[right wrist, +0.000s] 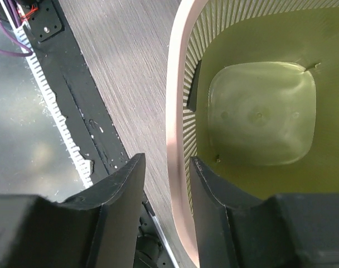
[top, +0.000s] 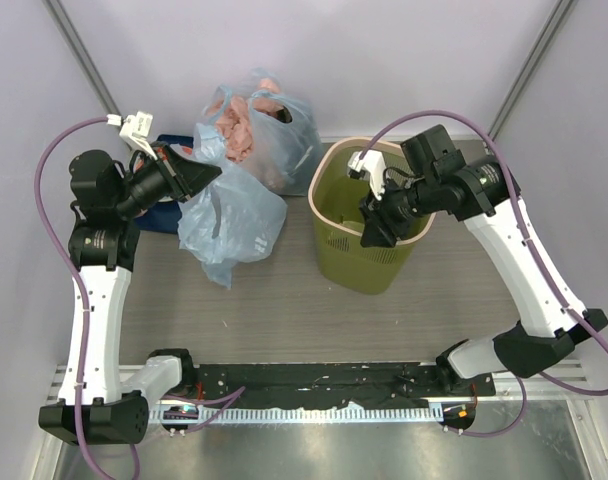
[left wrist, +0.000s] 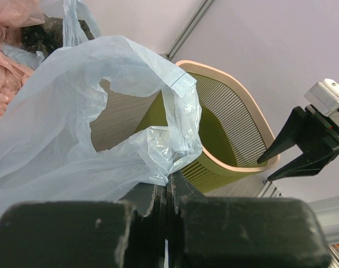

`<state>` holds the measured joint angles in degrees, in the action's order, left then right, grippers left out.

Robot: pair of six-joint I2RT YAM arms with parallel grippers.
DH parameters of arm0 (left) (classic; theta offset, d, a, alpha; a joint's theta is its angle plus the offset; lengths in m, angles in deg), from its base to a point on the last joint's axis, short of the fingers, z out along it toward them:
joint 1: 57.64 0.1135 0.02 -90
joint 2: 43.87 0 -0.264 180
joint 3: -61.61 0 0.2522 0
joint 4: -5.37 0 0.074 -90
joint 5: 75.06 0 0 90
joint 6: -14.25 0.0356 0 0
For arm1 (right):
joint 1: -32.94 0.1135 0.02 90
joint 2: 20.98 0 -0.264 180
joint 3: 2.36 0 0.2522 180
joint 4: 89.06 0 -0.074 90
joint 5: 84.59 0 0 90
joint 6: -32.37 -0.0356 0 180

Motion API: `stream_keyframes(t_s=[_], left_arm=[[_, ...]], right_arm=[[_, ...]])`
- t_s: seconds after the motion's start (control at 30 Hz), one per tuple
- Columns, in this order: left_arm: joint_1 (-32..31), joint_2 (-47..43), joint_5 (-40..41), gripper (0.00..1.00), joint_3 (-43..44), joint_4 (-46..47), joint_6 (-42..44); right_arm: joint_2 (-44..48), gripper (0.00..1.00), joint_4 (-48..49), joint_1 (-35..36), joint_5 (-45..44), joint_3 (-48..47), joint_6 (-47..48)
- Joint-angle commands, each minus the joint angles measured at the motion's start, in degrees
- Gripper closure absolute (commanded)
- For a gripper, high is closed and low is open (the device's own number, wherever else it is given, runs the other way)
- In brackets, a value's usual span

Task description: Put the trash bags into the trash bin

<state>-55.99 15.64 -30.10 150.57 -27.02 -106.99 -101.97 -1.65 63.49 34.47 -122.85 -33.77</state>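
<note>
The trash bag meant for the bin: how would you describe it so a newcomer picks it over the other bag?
Start at the olive-green trash bin mid-table and look to its left, where two bluish bags sit together. The one wanted is the nearer, limp, empty-looking light-blue bag, pinched in the left gripper; the fuller bag behind it shows pink lumps inside.

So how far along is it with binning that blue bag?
Grabbing looks done: the left fingers are shut on the light-blue bag, holding it beside the bin. In hand: the right fingers sit open astride the bin's rim, perhaps to steady it. Left: the bin is empty, so the bag must go in.
</note>
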Motion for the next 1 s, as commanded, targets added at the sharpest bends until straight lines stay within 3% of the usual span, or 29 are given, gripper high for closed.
stream_keyframes(t_s=[0.0, 0.13, 0.17, 0.2, 0.27, 0.97], left_arm=[[0.37, -0.79, -0.49, 1.00, 0.56, 2.29, -0.92], [0.37, -1.41, -0.14, 1.00, 0.39, 1.85, -0.92], [0.37, -1.67, -0.05, 1.00, 0.39, 1.85, -0.92], [0.37, -1.76, 0.04, 1.00, 0.39, 1.85, -0.84], [0.37, -1.94, 0.12, 1.00, 0.30, 1.67, -0.84], [0.28, -1.76, 0.65, 1.00, 0.12, 0.97, 0.75]], right_arm=[[1.10, 0.60, -6.61, 0.39, -0.05, 1.35, 0.66], [1.19, 0.76, -6.08, 0.39, -0.76, 1.27, 0.75], [1.19, 0.82, -6.16, 0.39, -1.02, 0.92, 0.75], [1.19, 0.94, -5.99, 0.39, -1.11, 0.31, 0.75], [1.36, 0.99, -5.81, 0.31, -1.28, -0.75, 1.10], [7.16, 0.99, 5.59, 0.57, -6.46, -5.93, 1.46]])
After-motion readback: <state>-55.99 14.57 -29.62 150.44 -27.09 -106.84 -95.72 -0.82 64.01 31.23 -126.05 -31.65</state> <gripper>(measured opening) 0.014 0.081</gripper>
